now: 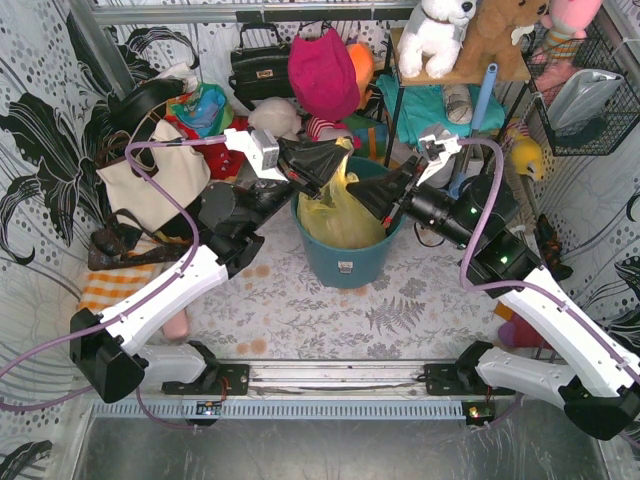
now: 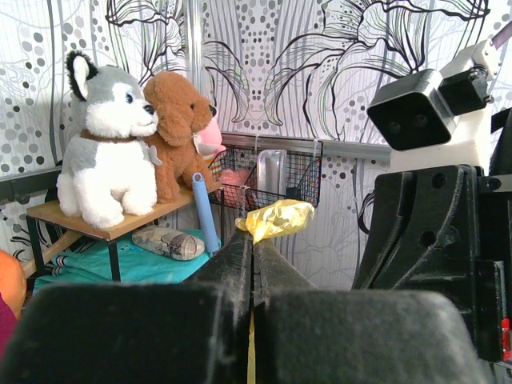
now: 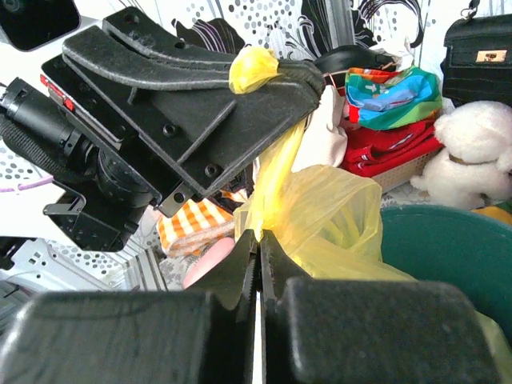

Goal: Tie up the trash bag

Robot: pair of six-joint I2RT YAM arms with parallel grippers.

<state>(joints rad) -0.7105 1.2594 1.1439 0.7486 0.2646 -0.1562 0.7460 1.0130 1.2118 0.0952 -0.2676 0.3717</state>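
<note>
The trash bag [image 1: 340,218] is thin yellow plastic and sits in a round teal bin [image 1: 345,262] at the middle of the table. My left gripper [image 1: 340,155] is above the bin, shut on a stretched strip of the bag's rim. A yellow tuft [image 2: 278,218] pokes out past its fingertips [image 2: 240,248]. My right gripper [image 1: 360,193] comes in from the right, shut on the bag lower down the same strip. In the right wrist view the strip runs from the left gripper [image 3: 272,76] down to my right gripper [image 3: 258,238], with the bag's body [image 3: 344,216] behind.
Handbags [image 1: 262,65], a canvas tote [image 1: 150,175] and clothes crowd the back left. A shelf with plush toys [image 1: 440,35] stands behind the bin. A wire basket [image 1: 590,95] hangs at right. An orange checked cloth [image 1: 110,285] lies at left.
</note>
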